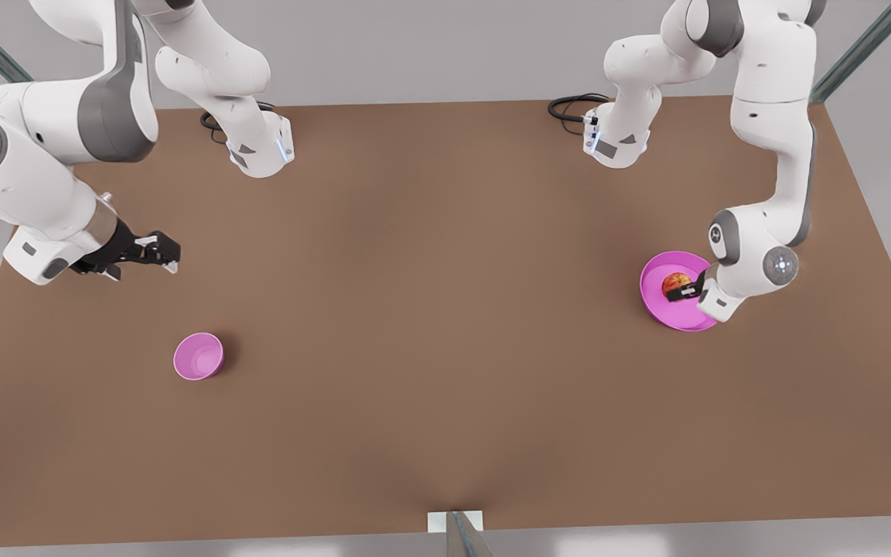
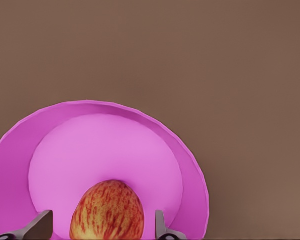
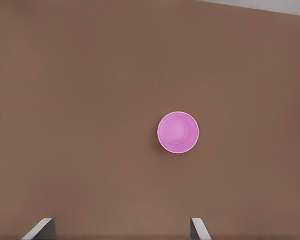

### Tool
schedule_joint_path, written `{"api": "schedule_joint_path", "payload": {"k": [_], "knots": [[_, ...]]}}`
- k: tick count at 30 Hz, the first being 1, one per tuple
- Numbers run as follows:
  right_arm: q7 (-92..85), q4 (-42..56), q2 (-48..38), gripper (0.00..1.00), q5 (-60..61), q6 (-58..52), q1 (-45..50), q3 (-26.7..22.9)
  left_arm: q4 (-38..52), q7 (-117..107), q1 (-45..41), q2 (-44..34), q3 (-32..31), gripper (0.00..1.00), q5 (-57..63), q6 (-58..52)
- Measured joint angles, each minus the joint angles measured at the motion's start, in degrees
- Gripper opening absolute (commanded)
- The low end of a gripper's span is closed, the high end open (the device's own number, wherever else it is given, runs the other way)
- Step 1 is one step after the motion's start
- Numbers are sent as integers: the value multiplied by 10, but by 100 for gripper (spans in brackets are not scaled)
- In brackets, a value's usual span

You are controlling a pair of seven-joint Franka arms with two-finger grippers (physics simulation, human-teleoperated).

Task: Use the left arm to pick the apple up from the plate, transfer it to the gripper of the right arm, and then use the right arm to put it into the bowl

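apple on plate | left gripper straddles apple, fingers apart, ungripped | right gripper open, waiting near bowl | imo squeeze centred before lifting

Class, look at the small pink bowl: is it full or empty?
Empty. The bowl shows only its bare pink inside; the apple is on the plate, between the left end effector's open fingers.
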Motion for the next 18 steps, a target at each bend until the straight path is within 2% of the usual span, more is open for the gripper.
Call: {"api": "schedule_joint_path", "payload": {"k": [11, 14, 18], "knots": [[-9, 1, 3, 100, 2, 2, -4, 0, -55, 29, 0, 11, 0, 99, 11, 95], [-10, 1, 3, 100, 2, 2, -6, 0, -56, 36, 0, 11, 1, 87, 11, 107], [-12, 0, 3, 100, 3, 2, -10, 1, -57, 44, -1, 14, 2, 86, 11, 116]]}}
